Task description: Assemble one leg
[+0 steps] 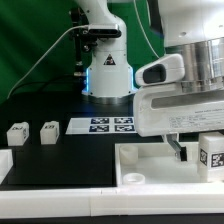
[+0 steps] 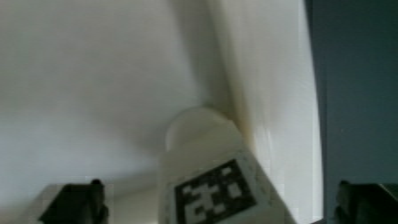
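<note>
A leg (image 1: 212,152), a small white post with a black-and-white tag, stands on the white tabletop (image 1: 148,165) at the exterior view's right. My gripper (image 1: 196,152) is low over it, with one dark finger (image 1: 179,150) beside the leg. In the wrist view the leg (image 2: 210,150) sits between the two fingertips (image 2: 71,203) with a gap on each side. The gripper (image 2: 217,206) is open. The tabletop (image 2: 107,80) fills the wrist view behind the leg. Two more legs (image 1: 17,133) (image 1: 49,131) lie on the black table at the exterior view's left.
The marker board (image 1: 112,124) lies flat mid-table in front of the robot base (image 1: 107,70). A white block (image 1: 4,163) sits at the exterior view's left edge. The tabletop has a round corner socket (image 1: 132,178). The black table (image 2: 356,60) shows beside the tabletop's rim.
</note>
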Available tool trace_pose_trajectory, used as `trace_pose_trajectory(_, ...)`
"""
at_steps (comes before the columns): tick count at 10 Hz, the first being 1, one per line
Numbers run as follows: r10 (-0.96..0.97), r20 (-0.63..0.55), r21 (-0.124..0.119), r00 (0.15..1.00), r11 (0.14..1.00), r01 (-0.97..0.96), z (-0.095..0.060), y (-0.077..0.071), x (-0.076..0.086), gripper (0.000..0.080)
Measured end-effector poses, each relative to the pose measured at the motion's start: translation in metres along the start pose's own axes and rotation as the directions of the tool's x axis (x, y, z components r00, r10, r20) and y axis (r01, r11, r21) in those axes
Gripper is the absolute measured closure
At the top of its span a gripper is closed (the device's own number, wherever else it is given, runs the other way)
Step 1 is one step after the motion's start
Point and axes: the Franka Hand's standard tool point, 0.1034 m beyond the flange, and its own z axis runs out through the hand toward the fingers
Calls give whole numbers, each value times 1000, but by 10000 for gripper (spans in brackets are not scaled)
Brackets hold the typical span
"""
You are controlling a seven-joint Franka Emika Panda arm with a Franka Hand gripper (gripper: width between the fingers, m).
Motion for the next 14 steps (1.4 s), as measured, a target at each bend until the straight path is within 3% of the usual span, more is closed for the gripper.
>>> trace_pose_trajectory(1,-249,11,-37,968,968,250,-2,-2,3,151)
trace_pose_trajectory(3,-322,11,-41,947,946,322,-3,-2,4,151)
trace_pose_trajectory(5,-284,10,-41,959,958,284,-2,-2,4,412)
trace_pose_trajectory(6,-182,5,-40,983,983,182,-2,-2,4,511)
trace_pose_trajectory(10,246,-16,-33,969,969,-246,-2,-2,6,511)
trace_pose_trajectory(12,529,-26,-22,848,848,-529,-2,-2,5,511)
trace_pose_trajectory(14,808,-19,10,588,589,-808,-1,-3,3,509)
